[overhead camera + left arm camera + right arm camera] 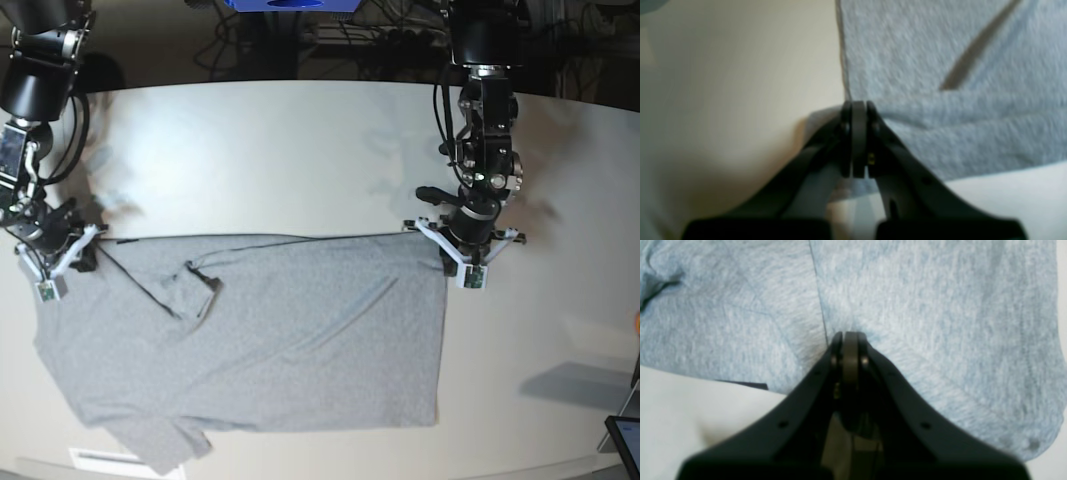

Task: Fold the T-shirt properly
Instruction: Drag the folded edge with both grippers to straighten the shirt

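The light heather-grey short-sleeved cotton T-shirt [260, 340] lies spread across the pale tabletop [300, 150], occupying the lower half of the base view, with its straight far edge running from nine o'clock to three o'clock. The side showing is plain; no lettering shows. One sleeve is folded in over the body near ten o'clock, and another sleeve trails off toward seven o'clock at the near edge of the table.

The cloth looks light, soft and limp: it would likely sag and crease wherever it is unsupported, and a single pinch would let the rest swing or bunch. Judged from that, the sensible holds are at corners and hems, where doubled fabric gives the pads something to bite, with the two grips well apart so the edge between them stays taut.

The left gripper [858, 110] is clenched, its jaws pressed together at the shirt's far corner at three o'clock, where the hem meets the side edge; it appears to pinch the fabric. The right gripper [850, 340] is likewise clenched, its tip buried in grey cloth beside a seam at the nine o'clock end, near the shoulder.
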Robot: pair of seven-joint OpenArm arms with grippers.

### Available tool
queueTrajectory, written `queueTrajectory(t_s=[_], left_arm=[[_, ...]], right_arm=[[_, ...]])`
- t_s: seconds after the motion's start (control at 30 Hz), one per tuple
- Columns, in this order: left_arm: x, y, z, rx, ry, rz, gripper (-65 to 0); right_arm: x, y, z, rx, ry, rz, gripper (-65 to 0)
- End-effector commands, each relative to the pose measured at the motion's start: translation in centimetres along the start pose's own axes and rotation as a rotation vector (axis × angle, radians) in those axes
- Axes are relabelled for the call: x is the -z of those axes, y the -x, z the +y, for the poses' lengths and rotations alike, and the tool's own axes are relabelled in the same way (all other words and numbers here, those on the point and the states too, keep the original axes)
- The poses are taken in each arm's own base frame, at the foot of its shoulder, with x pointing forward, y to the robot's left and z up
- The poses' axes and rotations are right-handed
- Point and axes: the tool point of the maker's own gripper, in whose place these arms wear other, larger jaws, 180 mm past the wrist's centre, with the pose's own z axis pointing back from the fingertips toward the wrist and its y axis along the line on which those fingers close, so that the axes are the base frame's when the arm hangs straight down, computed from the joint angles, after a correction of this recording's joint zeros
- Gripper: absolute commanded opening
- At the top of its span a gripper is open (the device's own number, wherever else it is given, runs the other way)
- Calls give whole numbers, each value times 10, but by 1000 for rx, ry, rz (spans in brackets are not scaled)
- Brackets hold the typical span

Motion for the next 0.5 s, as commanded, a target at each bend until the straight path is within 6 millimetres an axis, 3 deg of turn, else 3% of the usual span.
queueTrajectory(t_s=[0.0,0.1,0.47], left_arm=[[1,-16,1,7,3,-48,-650],[0,-6,0,8,5,-28,-650],[-7,-3,-5,8,16,-90,-650]], right_arm=[[-3,-12,-9,-12,17,-22,-650],[-4,-8,-10,-11,18,-13,-650],[-18,-9,-38,-47,70,6,-650]])
